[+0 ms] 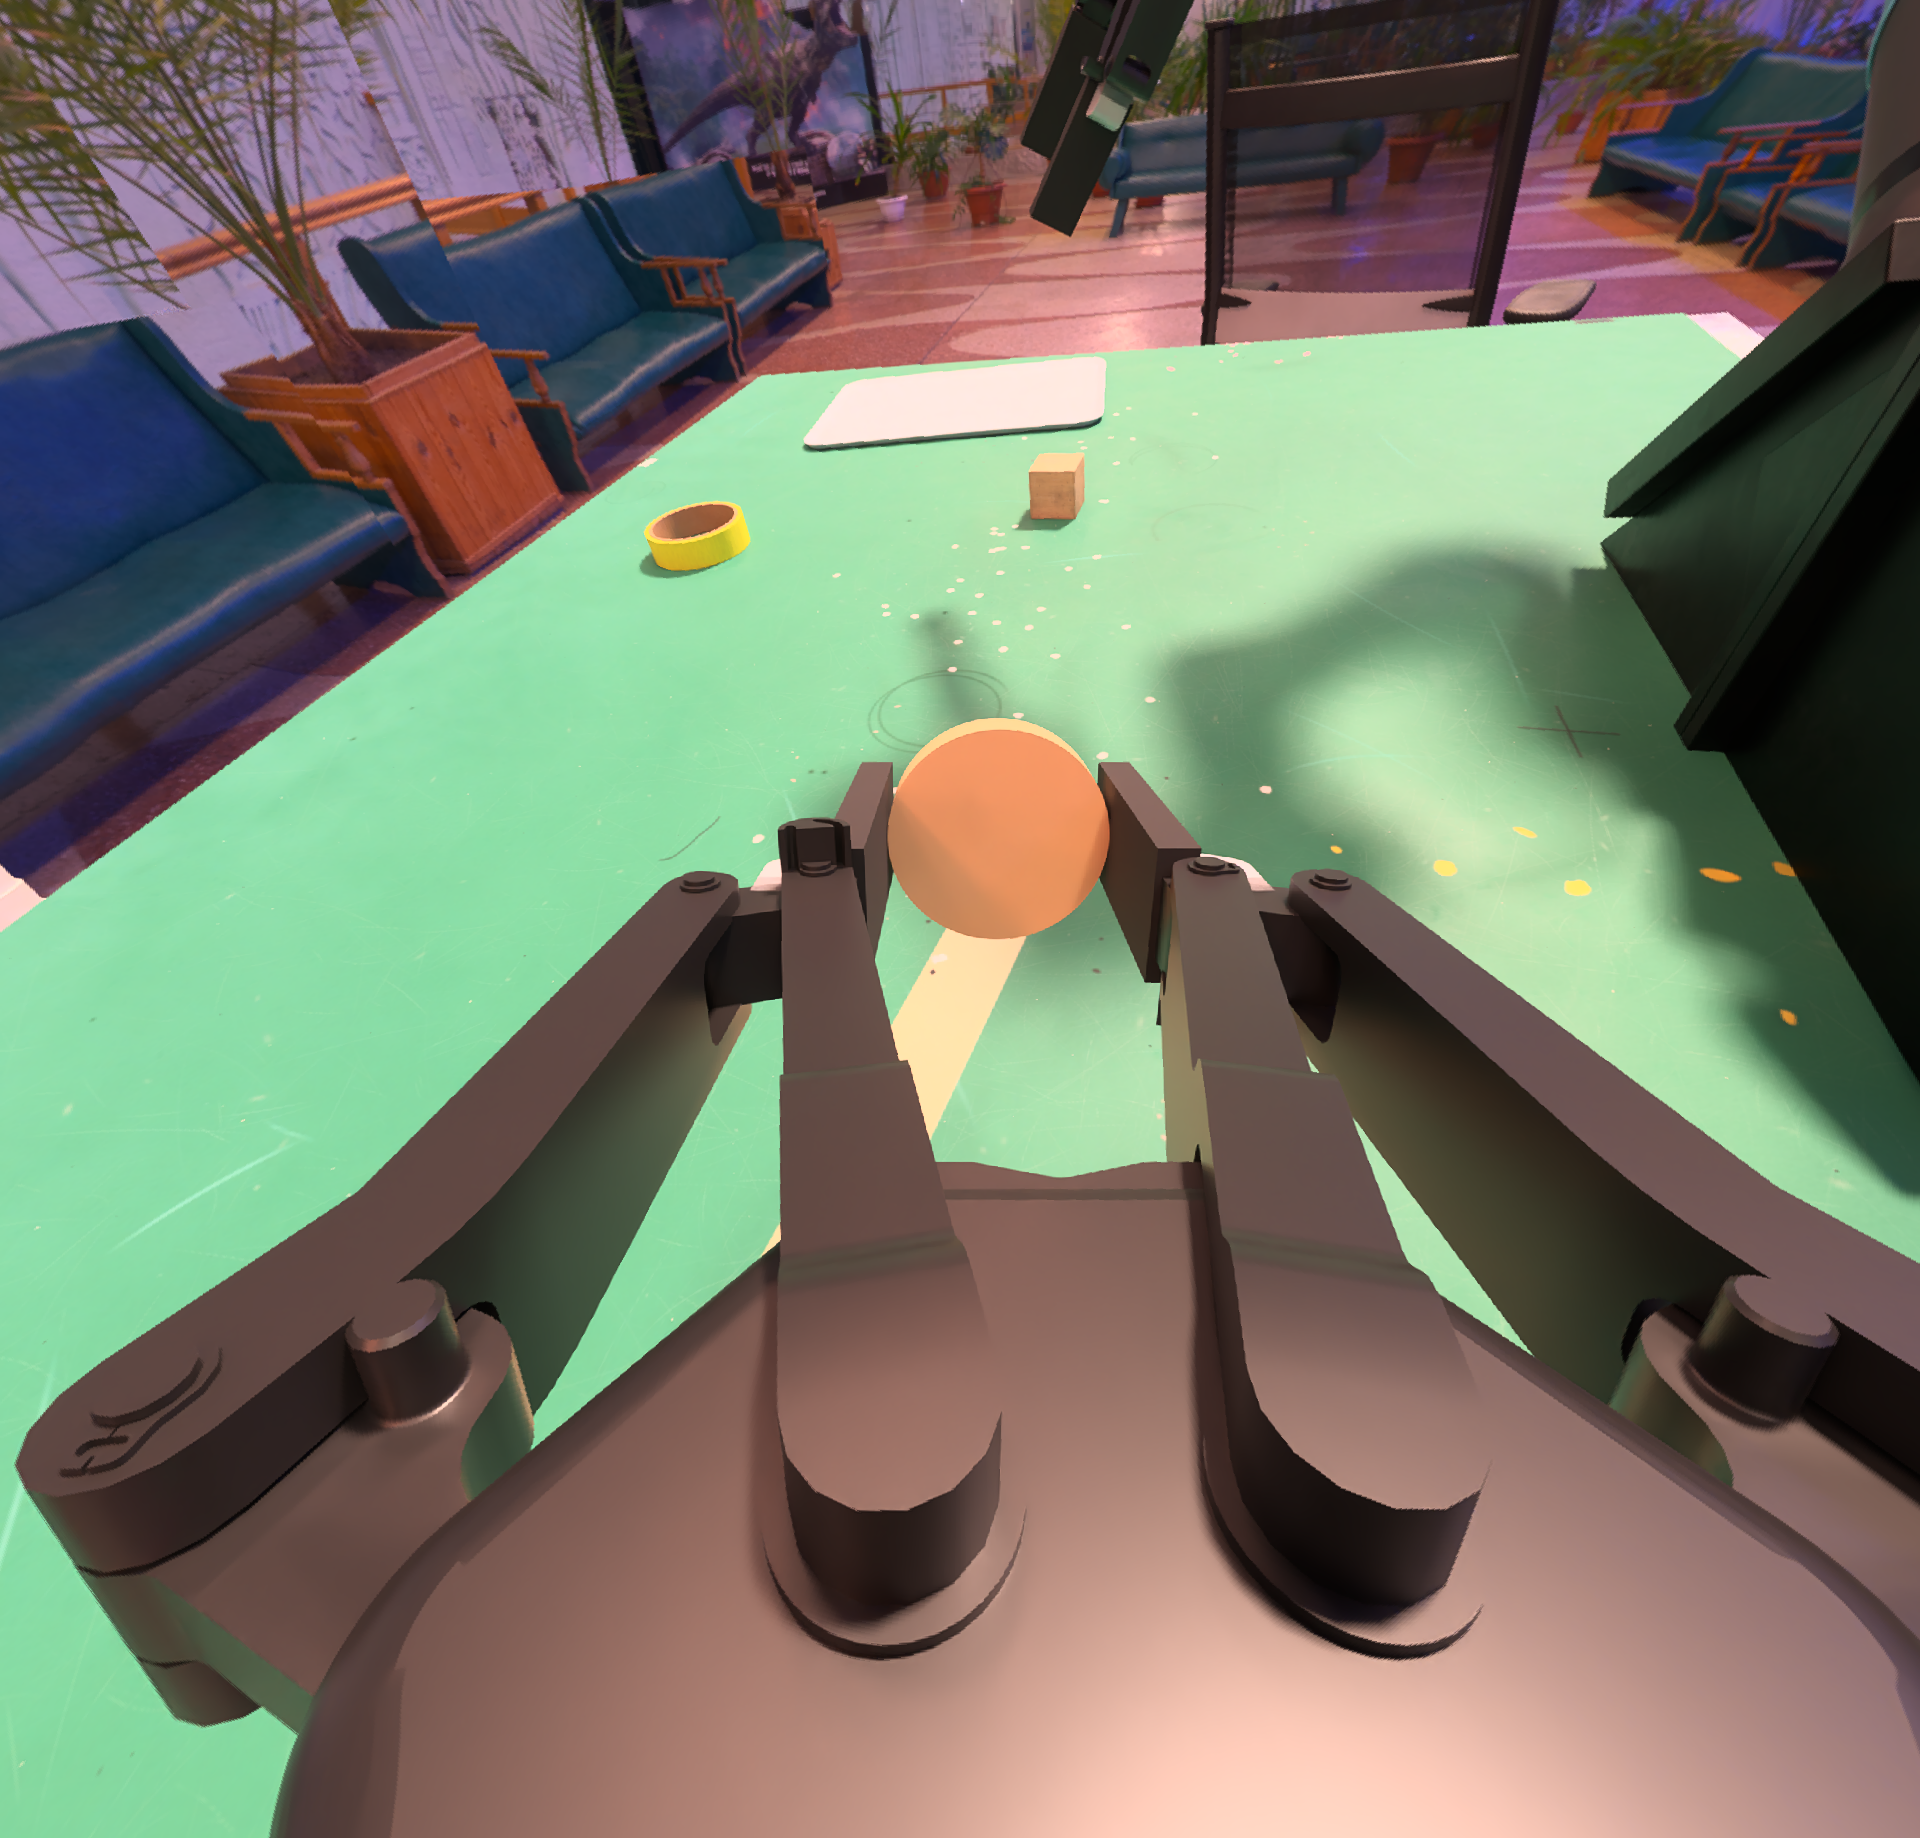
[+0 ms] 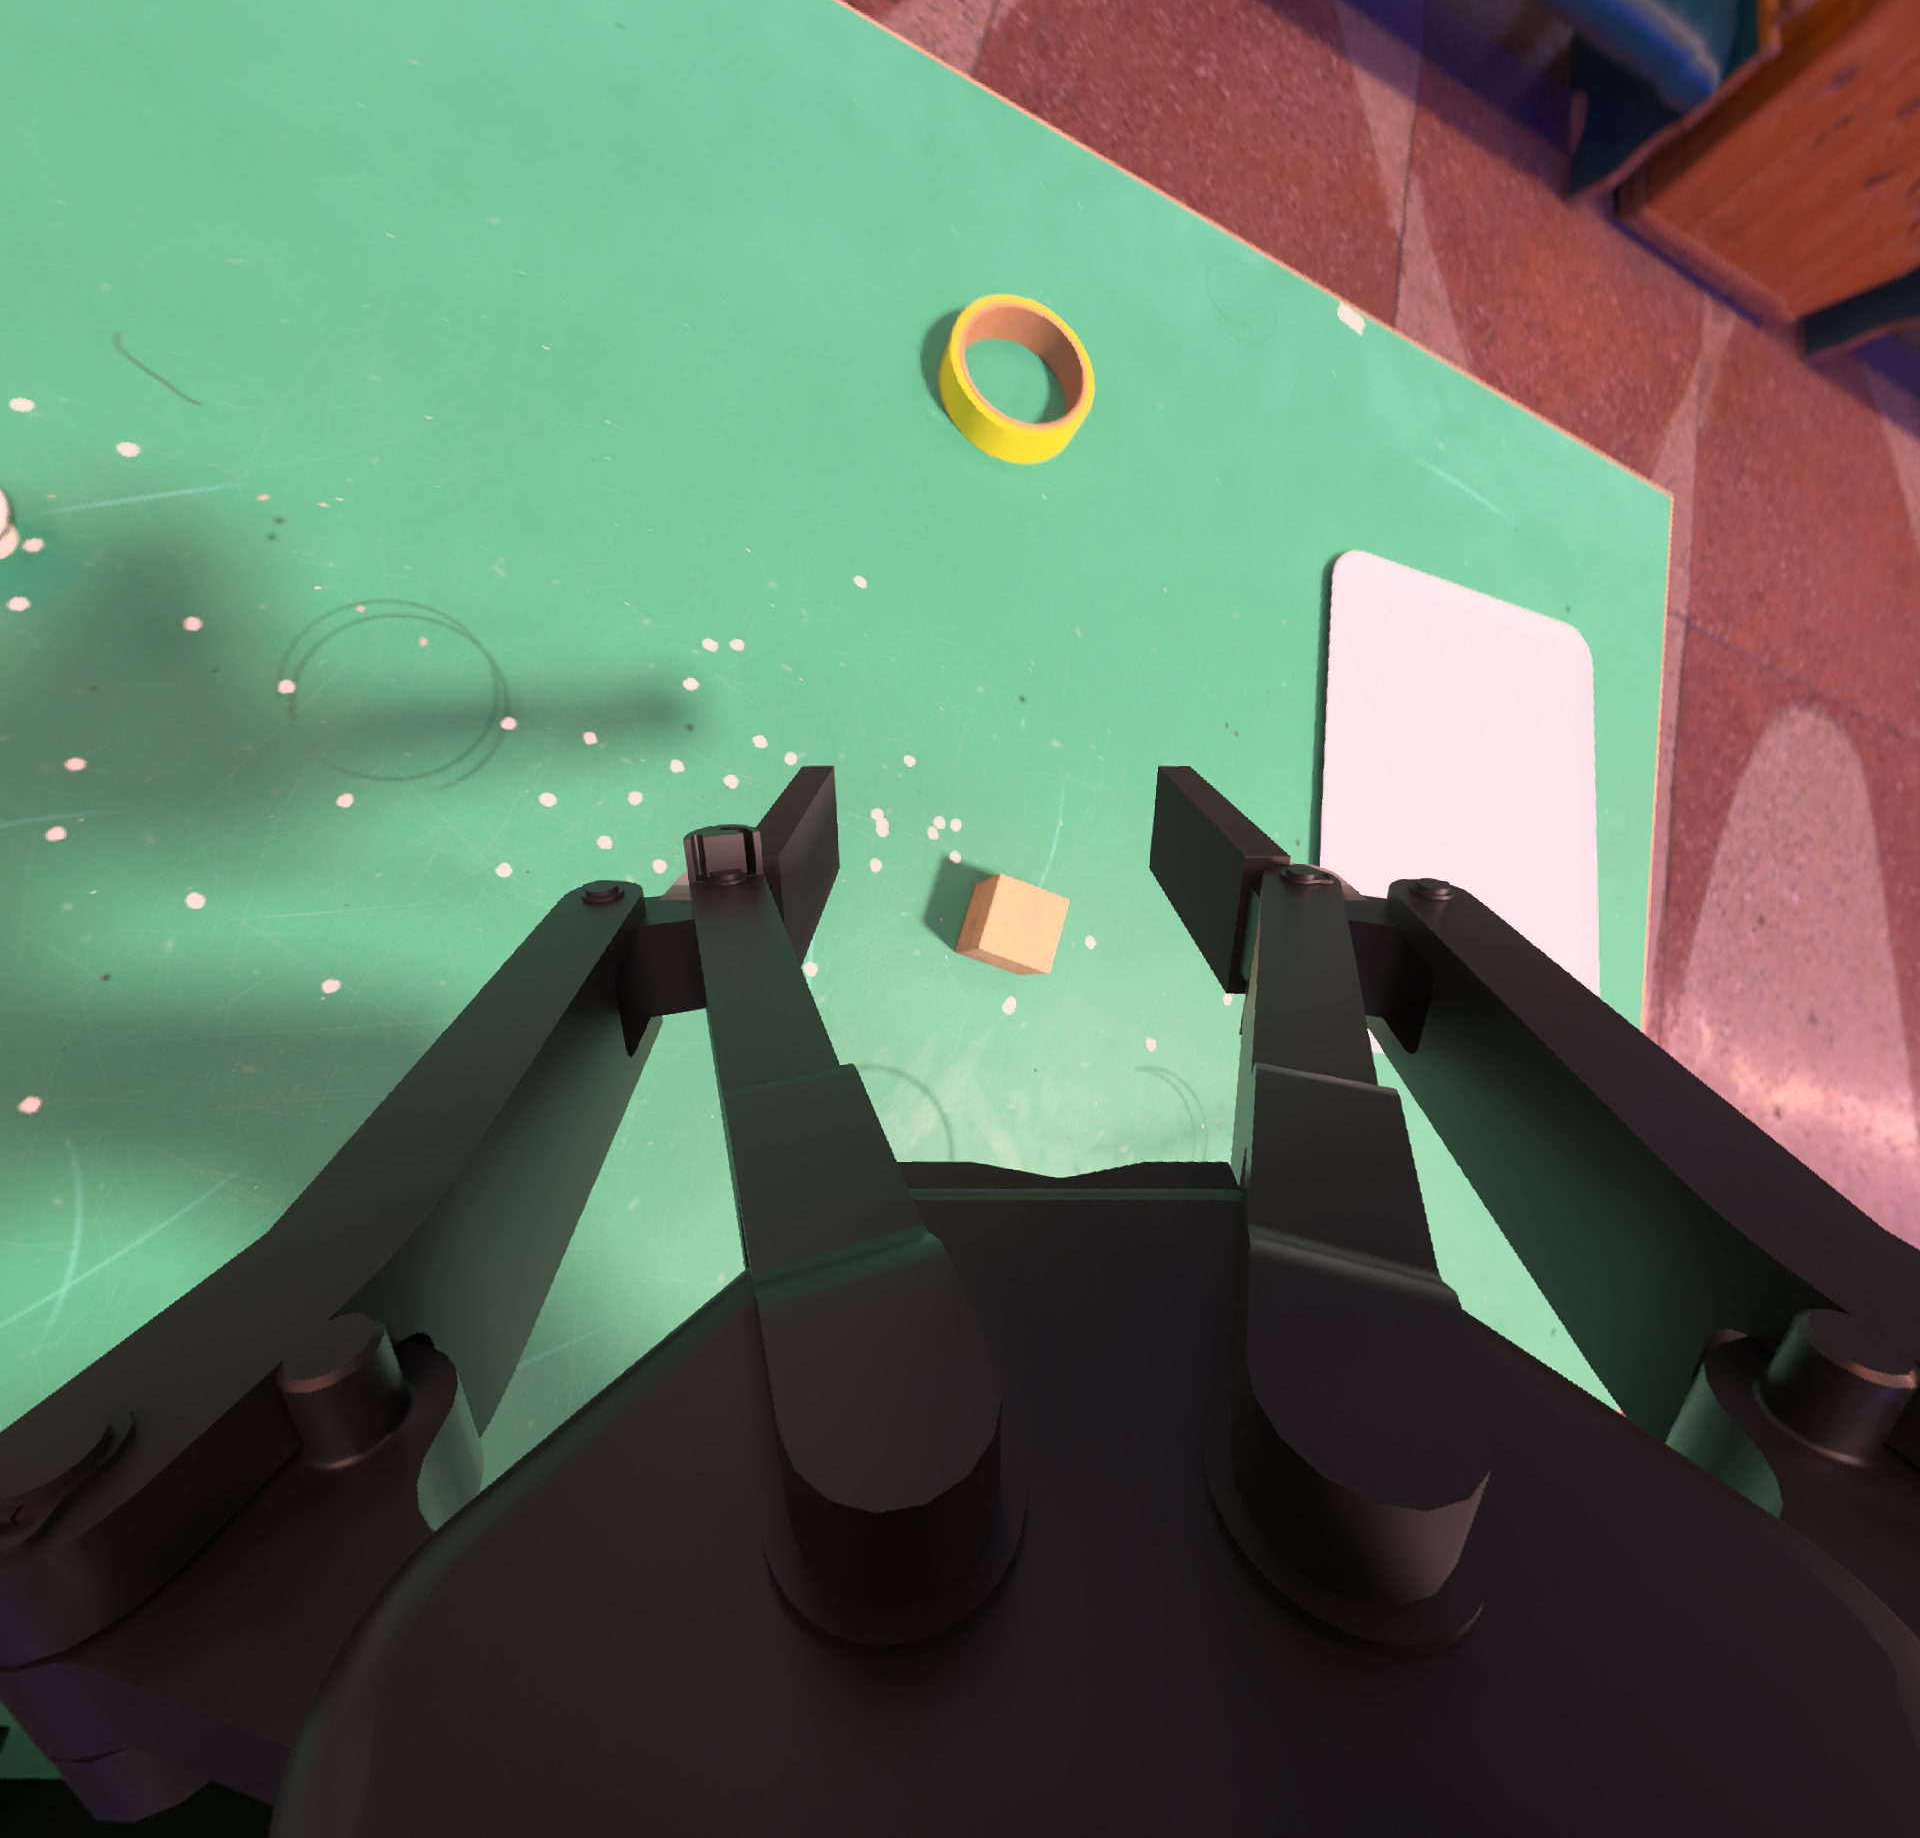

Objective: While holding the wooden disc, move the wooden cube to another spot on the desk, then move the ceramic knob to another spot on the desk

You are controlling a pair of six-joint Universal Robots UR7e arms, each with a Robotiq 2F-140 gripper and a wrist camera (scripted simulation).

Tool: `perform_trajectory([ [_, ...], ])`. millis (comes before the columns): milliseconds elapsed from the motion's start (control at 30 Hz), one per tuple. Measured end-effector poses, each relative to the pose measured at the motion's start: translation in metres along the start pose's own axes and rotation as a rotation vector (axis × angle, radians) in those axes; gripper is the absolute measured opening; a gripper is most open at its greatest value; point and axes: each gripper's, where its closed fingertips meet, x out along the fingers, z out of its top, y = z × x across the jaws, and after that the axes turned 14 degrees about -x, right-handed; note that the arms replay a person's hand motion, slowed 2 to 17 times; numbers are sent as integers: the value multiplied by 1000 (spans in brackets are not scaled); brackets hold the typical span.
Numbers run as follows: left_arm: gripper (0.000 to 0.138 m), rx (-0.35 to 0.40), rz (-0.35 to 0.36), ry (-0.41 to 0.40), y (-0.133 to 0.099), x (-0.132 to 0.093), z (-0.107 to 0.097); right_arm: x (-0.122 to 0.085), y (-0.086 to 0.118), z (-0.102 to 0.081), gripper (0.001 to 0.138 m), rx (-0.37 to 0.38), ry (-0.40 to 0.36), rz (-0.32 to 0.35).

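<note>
Left hand [image 1: 995, 820]: closed on the round, flat, tan wooden disc [image 1: 997, 832], one pad on each side of its edge; disc held clear of the green tabletop [image 1: 416, 853], centre of the left wrist frame.
Right hand [image 2: 995, 858]: fingers spread wide, gripping nothing; hung above the tabletop, looking down.
Small pale wooden cube [image 2: 1011, 924]: resting on the tabletop, lower centre of the right wrist frame, between the two spread fingers in the picture but below them; not touched. In the left wrist frame it sat upper centre [image 1: 1057, 485], just beside the white mat.
Ceramic knob: not clearly seen; a small white shape cut off at the left edge of the right wrist frame [image 2: 4, 524] could be it, cannot tell.
Other items: yellow roll of tape [image 2: 1016, 378] lying flat, upper centre of the right wrist frame, well apart from the cube; white rounded rectangular mat [image 2: 1460, 749] at the right edge.
Progress, judged: the holding of the disc was in place. Cube move not yet done; the right hand looked lined up for a descent onto it. Knob move entirely left.
Risk, judged: the cube sat turned at an angle to the fingers, so a close might twist it.
</note>
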Motion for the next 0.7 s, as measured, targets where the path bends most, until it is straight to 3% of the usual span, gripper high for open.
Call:
perform_trajectory([
  [333, 52, -15, 20, -25, 6, -10, 4, -15, 39, 50, 78, -184, -122, 45],
  [700, 52, -21, 42, -49, 9, -19, 8, -12, 102, 98, 74, -385, -233, 146],
])
